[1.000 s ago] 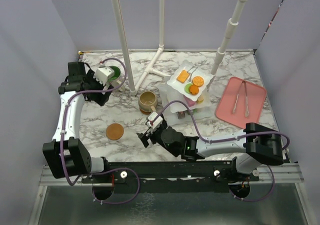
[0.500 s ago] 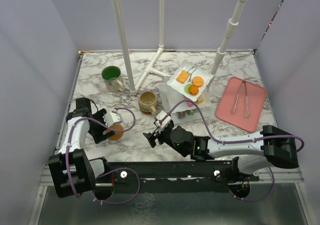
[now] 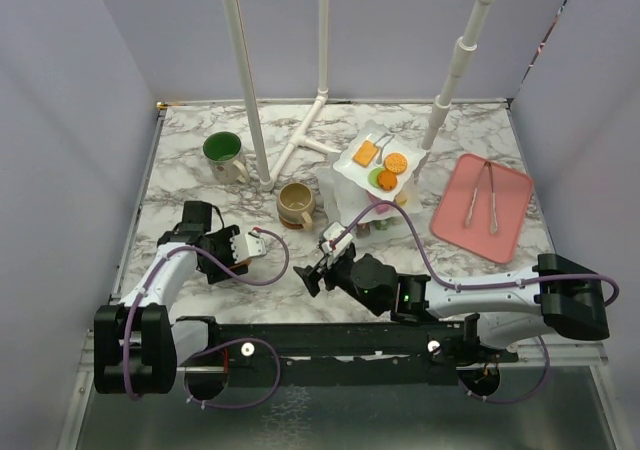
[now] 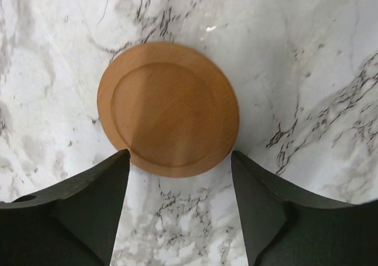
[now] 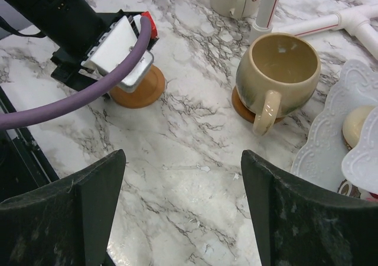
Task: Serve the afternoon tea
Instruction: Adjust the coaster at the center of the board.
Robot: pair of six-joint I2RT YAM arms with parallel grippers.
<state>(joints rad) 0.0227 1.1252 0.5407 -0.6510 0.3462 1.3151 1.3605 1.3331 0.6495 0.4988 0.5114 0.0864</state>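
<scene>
Probably a lab — bare walls (image 3: 60,120), PVC frame (image 3: 322,50).

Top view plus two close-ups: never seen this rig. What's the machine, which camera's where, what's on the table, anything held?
Two robot arms, bolted side by side, each with a two-finger gripper. The wide picture is from a fixed camera above and behind them; each close-up is from a wrist camera. On the marble table: a white tiered stand of toy pastries, a green-lined mug, a beige mug on a coaster, a pink tray with tongs. The left gripper hangs open over a second coaster; the right gripper is open too. Nothing is held.
</scene>
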